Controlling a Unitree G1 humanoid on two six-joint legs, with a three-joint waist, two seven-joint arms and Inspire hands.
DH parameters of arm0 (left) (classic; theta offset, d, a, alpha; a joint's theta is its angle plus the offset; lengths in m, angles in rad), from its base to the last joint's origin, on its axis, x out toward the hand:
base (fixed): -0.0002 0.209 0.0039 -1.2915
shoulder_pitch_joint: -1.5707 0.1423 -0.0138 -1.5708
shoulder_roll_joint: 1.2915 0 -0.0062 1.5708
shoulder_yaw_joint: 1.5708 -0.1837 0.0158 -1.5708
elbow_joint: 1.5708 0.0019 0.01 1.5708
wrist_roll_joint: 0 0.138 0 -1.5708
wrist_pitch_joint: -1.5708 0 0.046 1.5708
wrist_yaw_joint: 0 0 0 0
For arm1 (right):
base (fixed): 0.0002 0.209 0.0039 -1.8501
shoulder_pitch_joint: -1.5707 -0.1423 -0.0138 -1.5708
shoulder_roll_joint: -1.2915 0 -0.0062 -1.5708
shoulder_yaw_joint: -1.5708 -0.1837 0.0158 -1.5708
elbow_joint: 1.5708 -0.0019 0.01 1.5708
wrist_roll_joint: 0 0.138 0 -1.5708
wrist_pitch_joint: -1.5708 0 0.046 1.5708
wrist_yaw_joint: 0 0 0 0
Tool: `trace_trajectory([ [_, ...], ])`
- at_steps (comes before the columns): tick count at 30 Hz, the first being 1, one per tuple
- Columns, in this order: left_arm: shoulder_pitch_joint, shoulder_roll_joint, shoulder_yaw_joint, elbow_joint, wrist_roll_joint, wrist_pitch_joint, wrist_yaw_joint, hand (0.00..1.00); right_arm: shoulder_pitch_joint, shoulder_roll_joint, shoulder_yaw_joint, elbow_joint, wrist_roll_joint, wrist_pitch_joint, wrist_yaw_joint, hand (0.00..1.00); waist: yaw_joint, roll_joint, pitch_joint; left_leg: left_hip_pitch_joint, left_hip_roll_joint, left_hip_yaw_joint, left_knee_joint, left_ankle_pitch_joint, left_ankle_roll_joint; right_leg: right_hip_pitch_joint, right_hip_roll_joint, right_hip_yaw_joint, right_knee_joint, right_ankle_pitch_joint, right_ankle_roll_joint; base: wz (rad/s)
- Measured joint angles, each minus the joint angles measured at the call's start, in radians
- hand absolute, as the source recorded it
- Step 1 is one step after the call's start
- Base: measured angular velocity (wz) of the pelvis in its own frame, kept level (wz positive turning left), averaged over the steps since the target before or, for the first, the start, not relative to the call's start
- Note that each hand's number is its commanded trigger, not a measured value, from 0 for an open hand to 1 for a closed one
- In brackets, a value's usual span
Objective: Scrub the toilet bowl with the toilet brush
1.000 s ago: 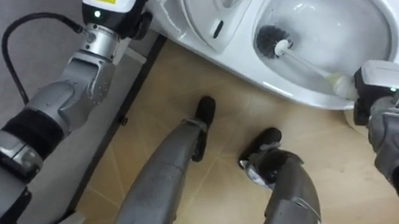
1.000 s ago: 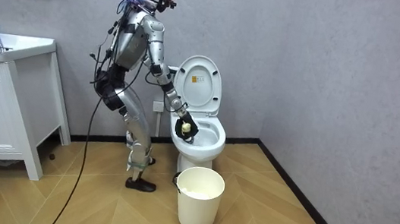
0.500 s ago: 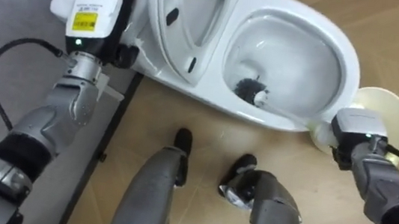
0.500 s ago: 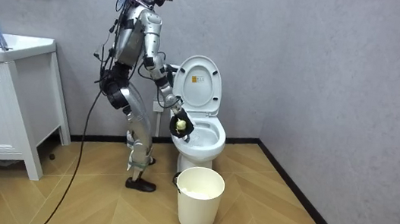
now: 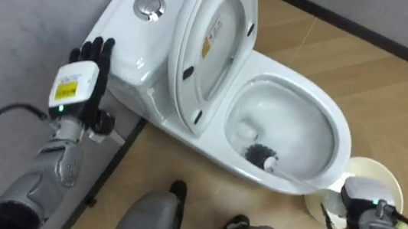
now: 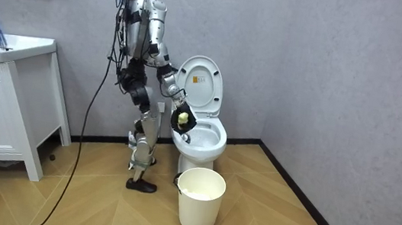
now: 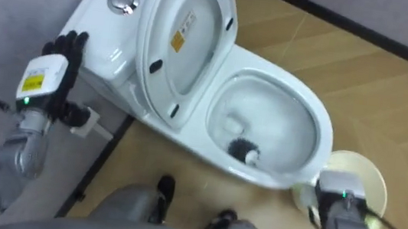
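At the far left the left hand (image 5: 77, 88) is raised beside the tank (image 5: 132, 33) of the toilet (image 5: 155, 105). Its dark fingers (image 5: 97, 48) are straight and close together and hold nothing; whether they touch the tank's side I cannot tell. Next comes the lid (image 5: 213, 50), tipped up and back toward the tank, then the open bowl (image 5: 338, 130). The brush (image 5: 261, 156) has its head low on the bowl's near inner wall. Its handle runs out over the rim to the right hand (image 5: 364, 200), whose fingers, as the room view shows, are curled round the yellowish grip. Just beneath that hand a pale bucket (image 5: 390, 180) stands on the wooden floor. Scrubbing looks to be under way. To do it well, the right hand should press the bristles flat against the porcelain and sweep them round the whole wall and under the rim, with the handle kept low enough not to lever on the edge or flick water out. The brush itself has a dark, round, bristly head, a short white neck and a slim pale handle that swells into a yellowish grip.
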Motion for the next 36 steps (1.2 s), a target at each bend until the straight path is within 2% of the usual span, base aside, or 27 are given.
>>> trace_trajectory([
  [2, 0.049, -0.020, 0.016, -0.018, 0.001, 0.001, -0.004, 0.00, 0.030, 0.025, -0.038, 0.014, 0.036, -0.005, 0.023, 1.00, 0.000, -0.004, -0.0033, 0.049, -0.011, -0.010, -0.017, 0.000, 0.000, 0.059, 0.004, 0.001, -0.030, -0.006, 0.012, 0.23],
  [4, 0.090, -0.025, 0.031, -0.045, 0.000, 0.003, -0.011, 0.00, 0.047, 0.038, -0.072, 0.014, 0.060, -0.011, 0.052, 1.00, -0.002, -0.010, -0.0043, 0.077, -0.018, -0.019, -0.020, 0.000, 0.000, 0.095, 0.007, 0.002, -0.049, -0.010, 0.017, 0.17],
  [6, 0.119, -0.043, 0.054, -0.062, -0.013, 0.009, -0.015, 0.00, 0.058, 0.047, -0.084, 0.012, 0.096, -0.014, 0.078, 1.00, 0.005, -0.020, -0.0018, 0.108, -0.021, -0.020, -0.030, 0.000, 0.000, 0.129, 0.009, 0.003, -0.065, -0.012, 0.021, 0.09],
  [8, 0.166, -0.073, 0.091, -0.064, -0.043, 0.011, -0.016, 0.00, 0.079, 0.055, -0.110, 0.008, 0.135, -0.022, 0.111, 1.00, 0.007, -0.028, 0.0000, 0.140, -0.028, -0.022, -0.034, 0.000, 0.000, 0.167, 0.011, 0.000, -0.083, -0.017, 0.027, 0.14],
  [9, 0.179, -0.078, 0.100, -0.066, -0.044, 0.013, -0.016, 0.00, 0.085, 0.057, -0.115, 0.007, 0.140, -0.023, 0.116, 1.00, 0.008, -0.028, -0.0020, 0.147, -0.029, -0.023, -0.034, 0.000, 0.000, 0.177, 0.011, 0.001, -0.091, -0.017, 0.027, 0.04],
  [10, 0.204, -0.083, 0.111, -0.065, -0.056, 0.015, -0.018, 0.00, 0.088, 0.067, -0.128, 0.013, 0.147, -0.019, 0.128, 1.00, 0.015, -0.034, 0.0001, 0.157, -0.030, -0.026, -0.034, -0.001, 0.000, 0.190, 0.013, 0.003, -0.100, -0.017, 0.027, -0.03],
  [11, 0.229, -0.090, 0.130, -0.055, -0.056, 0.015, -0.019, 0.00, 0.090, 0.081, -0.154, 0.015, 0.145, -0.018, 0.146, 1.00, 0.027, -0.033, -0.0023, 0.165, -0.029, -0.027, -0.035, -0.001, -0.001, 0.197, 0.018, 0.013, -0.105, -0.017, 0.027, -0.07],
  [12, 0.248, -0.095, 0.140, -0.045, -0.057, 0.015, -0.017, 0.00, 0.091, 0.086, -0.164, 0.016, 0.145, -0.018, 0.151, 1.00, 0.031, -0.037, 0.0000, 0.168, -0.029, -0.028, -0.035, -0.002, -0.001, 0.205, 0.021, 0.017, -0.108, -0.016, 0.026, -0.04],
  [15, 0.279, -0.102, 0.164, 0.046, -0.059, 0.020, -0.017, 0.00, 0.092, 0.094, -0.192, 0.019, 0.153, -0.023, 0.173, 1.00, 0.033, -0.035, -0.0016, 0.188, -0.028, -0.031, -0.036, -0.006, -0.008, 0.229, 0.023, 0.026, -0.119, -0.017, 0.024, 0.07],
  [17, 0.311, -0.127, 0.194, 0.087, -0.059, 0.028, -0.018, 0.00, 0.096, 0.094, -0.202, 0.012, 0.174, -0.026, 0.191, 1.00, 0.036, -0.036, -0.0015, 0.195, -0.028, -0.031, -0.036, -0.006, -0.008, 0.240, 0.025, 0.026, -0.130, -0.020, 0.023, 0.09],
  [21, 0.336, -0.161, 0.219, 0.148, -0.092, 0.026, -0.033, 0.00, 0.104, 0.104, -0.212, 0.039, 0.215, -0.030, 0.196, 1.00, 0.065, -0.037, -0.0013, 0.213, -0.029, -0.032, -0.035, -0.009, -0.010, 0.263, 0.026, 0.022, -0.132, -0.025, 0.024, 0.07],
  [23, 0.344, -0.168, 0.222, 0.202, -0.164, 0.030, -0.050, 0.00, 0.107, 0.120, -0.230, 0.054, 0.261, -0.031, 0.204, 1.00, 0.079, -0.037, -0.0009, 0.225, -0.027, -0.032, -0.032, -0.018, -0.011, 0.273, 0.028, 0.022, -0.129, -0.029, 0.023, 0.02],
  [25, 0.359, -0.176, 0.230, 0.228, -0.200, 0.038, -0.070, 0.00, 0.109, 0.127, -0.235, 0.057, 0.294, -0.030, 0.202, 1.00, 0.078, -0.036, -0.0015, 0.226, -0.027, -0.032, -0.029, -0.020, -0.011, 0.276, 0.027, 0.022, -0.127, -0.030, 0.024, 0.02],
  [29, 0.360, -0.200, 0.283, 0.314, -0.218, 0.053, -0.109, 0.00, 0.128, 0.155, -0.314, 0.079, 0.344, -0.032, 0.189, 1.00, 0.074, -0.034, -0.0020, 0.234, -0.028, -0.032, -0.032, -0.031, -0.009, 0.284, 0.027, 0.017, -0.124, -0.032, 0.029, 0.07],
  [32, 0.348, -0.222, 0.319, 0.403, -0.274, 0.088, -0.147, 0.00, 0.143, 0.164, -0.359, 0.094, 0.476, -0.034, 0.161, 1.00, 0.058, -0.026, -0.0013, 0.259, -0.023, -0.020, -0.043, -0.052, -0.005, 0.296, 0.028, 0.031, -0.123, -0.036, 0.036, -0.12],
  [36, 0.319, -0.249, 0.378, 0.470, -0.379, 0.095, -0.168, 0.00, 0.147, 0.167, -0.433, 0.093, 0.607, -0.053, 0.103, 1.00, 0.042, -0.026, -0.0017, 0.285, -0.019, 0.016, -0.064, -0.063, 0.000, 0.295, 0.027, 0.068, -0.120, -0.036, 0.041, -0.28],
])
